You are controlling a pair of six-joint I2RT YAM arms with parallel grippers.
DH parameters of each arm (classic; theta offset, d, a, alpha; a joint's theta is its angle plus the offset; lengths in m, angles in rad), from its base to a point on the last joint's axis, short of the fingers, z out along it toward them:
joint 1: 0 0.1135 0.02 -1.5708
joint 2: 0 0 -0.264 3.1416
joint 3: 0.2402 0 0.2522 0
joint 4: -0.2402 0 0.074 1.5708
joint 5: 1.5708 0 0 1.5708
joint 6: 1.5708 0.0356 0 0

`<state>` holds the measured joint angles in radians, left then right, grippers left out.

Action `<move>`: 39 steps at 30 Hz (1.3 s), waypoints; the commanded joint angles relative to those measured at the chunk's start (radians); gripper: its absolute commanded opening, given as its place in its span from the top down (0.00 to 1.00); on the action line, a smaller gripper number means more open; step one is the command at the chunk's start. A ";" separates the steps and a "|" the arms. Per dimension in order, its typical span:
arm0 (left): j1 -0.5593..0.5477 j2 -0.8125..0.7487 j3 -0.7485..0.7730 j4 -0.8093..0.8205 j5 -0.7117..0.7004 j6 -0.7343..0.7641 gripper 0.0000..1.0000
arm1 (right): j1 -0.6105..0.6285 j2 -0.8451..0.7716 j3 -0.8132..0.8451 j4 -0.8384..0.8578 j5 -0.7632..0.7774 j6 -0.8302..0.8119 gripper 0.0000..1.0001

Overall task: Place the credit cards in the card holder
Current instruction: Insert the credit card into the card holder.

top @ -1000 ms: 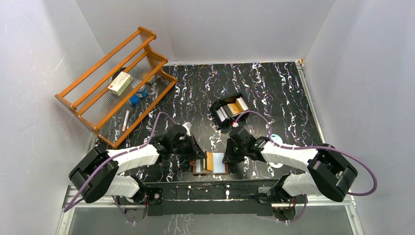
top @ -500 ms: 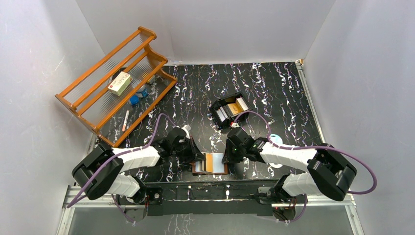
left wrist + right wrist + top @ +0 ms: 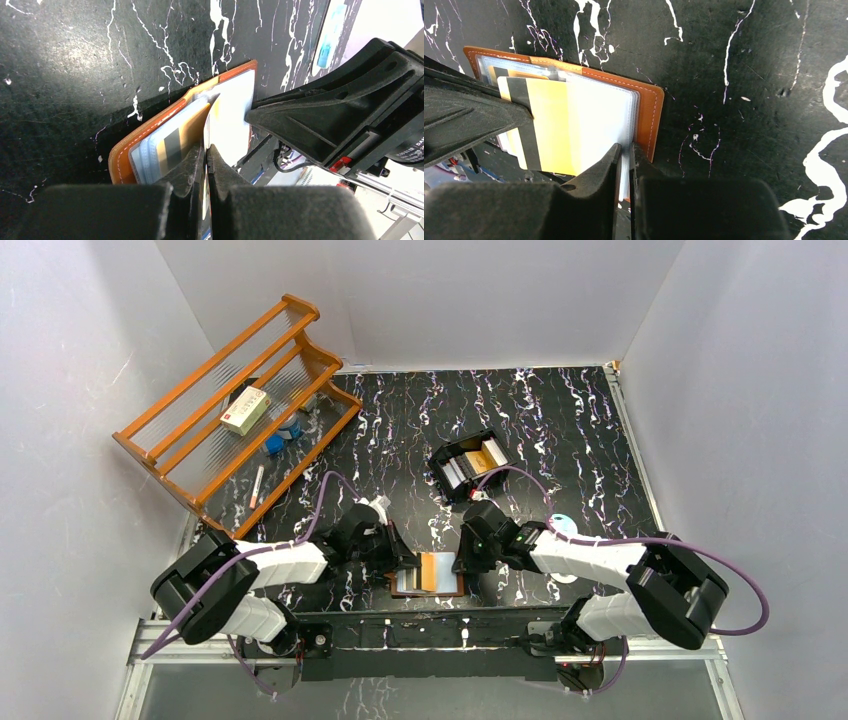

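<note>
**Card meets sleeve:** At the middle of the worktop's (image 3: 560,430) near edge, the brown card holder (image 3: 651,115) lies open between the two arms. The left claw (image 3: 206,150) is clamped on the striped edge of a gold card (image 3: 551,125), whose short axis runs across the holder toward the right claw (image 3: 624,150). That claw, jaws all but closed, pinches the near edge of a clear sleeve (image 3: 599,115). The card overlaps the sleeve but is not visibly inside it. Seating it likely takes a push from the left along that axis. Further cards (image 3: 485,457) sit in a black tray (image 3: 440,455) farther back.
</note>
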<state>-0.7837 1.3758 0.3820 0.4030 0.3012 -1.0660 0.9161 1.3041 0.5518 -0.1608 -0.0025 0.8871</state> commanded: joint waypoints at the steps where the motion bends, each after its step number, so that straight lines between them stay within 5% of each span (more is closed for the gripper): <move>1: -0.007 0.001 -0.037 0.028 -0.043 0.031 1.00 | 0.011 0.020 -0.007 0.001 0.015 0.006 0.83; 12: -0.065 0.065 -0.028 0.096 -0.083 0.009 1.00 | 0.012 -0.010 -0.058 0.083 0.000 0.086 0.83; 22: -0.065 -0.078 0.061 -0.197 -0.161 0.043 0.69 | 0.012 -0.077 -0.069 0.039 0.039 0.103 0.82; 25: -0.065 -0.066 0.063 -0.190 -0.133 0.033 0.74 | 0.012 -0.070 -0.074 0.053 0.030 0.105 0.82; 31: -0.065 0.000 0.063 -0.161 -0.106 0.025 1.00 | 0.012 -0.066 -0.080 0.071 0.016 0.110 0.83; 39: -0.065 0.079 0.092 -0.108 -0.187 0.000 1.00 | 0.011 -0.096 -0.149 0.144 -0.007 0.184 0.85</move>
<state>-0.8463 1.4124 0.4587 0.2981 0.1909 -1.0622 0.9241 1.2358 0.4484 -0.0731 0.0040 1.0115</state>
